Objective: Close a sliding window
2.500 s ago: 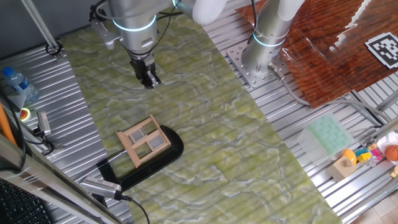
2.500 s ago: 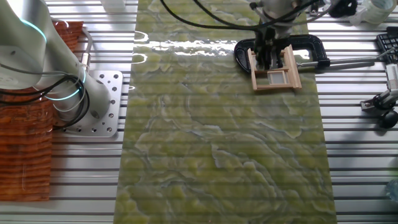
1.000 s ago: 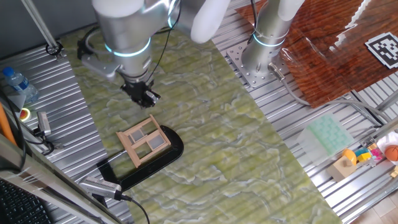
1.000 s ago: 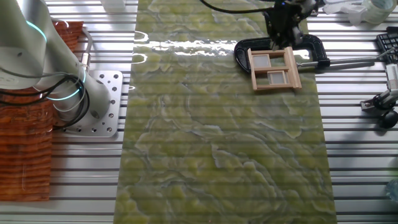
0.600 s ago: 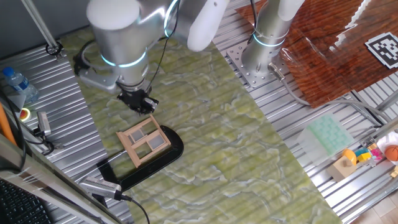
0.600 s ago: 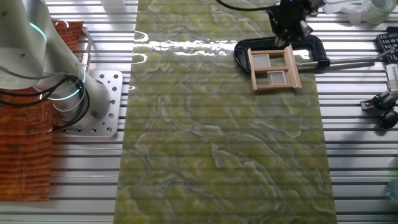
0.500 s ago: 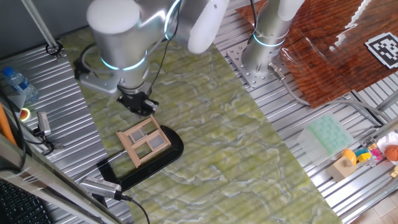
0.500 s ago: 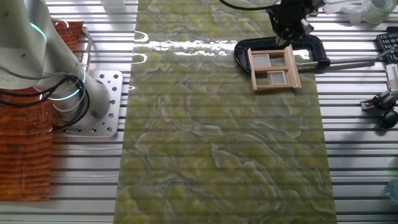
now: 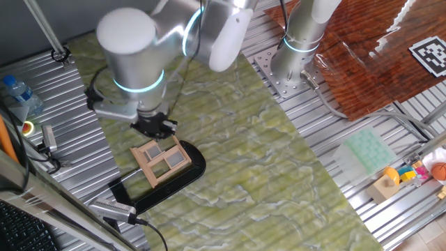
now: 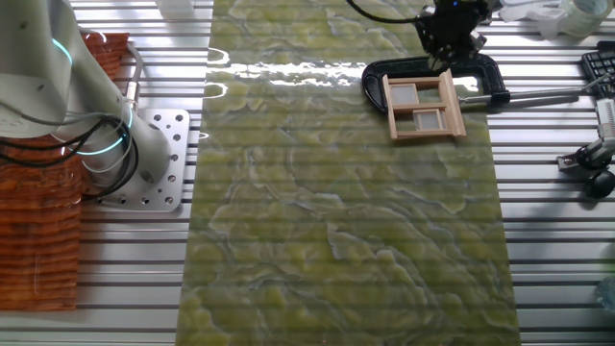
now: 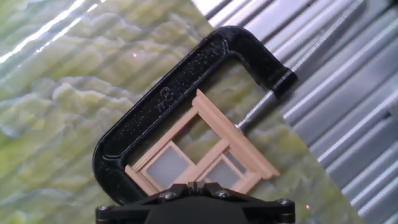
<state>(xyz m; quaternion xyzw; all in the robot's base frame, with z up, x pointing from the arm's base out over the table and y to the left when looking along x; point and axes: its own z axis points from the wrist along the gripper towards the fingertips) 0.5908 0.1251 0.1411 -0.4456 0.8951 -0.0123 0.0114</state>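
The sliding window (image 9: pixel 162 159) is a small light-wood frame with two grey panes, held on the green mat by a glossy black clamp-shaped base (image 9: pixel 182 180). It also shows in the other fixed view (image 10: pixel 423 106) and the hand view (image 11: pixel 202 155). My gripper (image 9: pixel 155 130) is shut and empty, its fingertips together, high above the window's far edge. In the other fixed view the gripper (image 10: pixel 444 56) hangs over the black base (image 10: pixel 377 82) behind the frame. In the hand view the shut gripper (image 11: pixel 198 185) sits at the bottom edge, over the frame's middle bar.
A second arm's base (image 9: pixel 293 63) stands on the metal table at the back right. A water bottle (image 9: pixel 17 94) lies at the left. A tan wooden block (image 9: pixel 385 187), small toys and a pale green pad (image 9: pixel 368 150) sit at the right. The clamp's screw rod (image 10: pixel 538 94) sticks out sideways.
My arm has swung forward and down from the mat's far end, bringing the shut gripper high above the window's far edge. The window has not moved.
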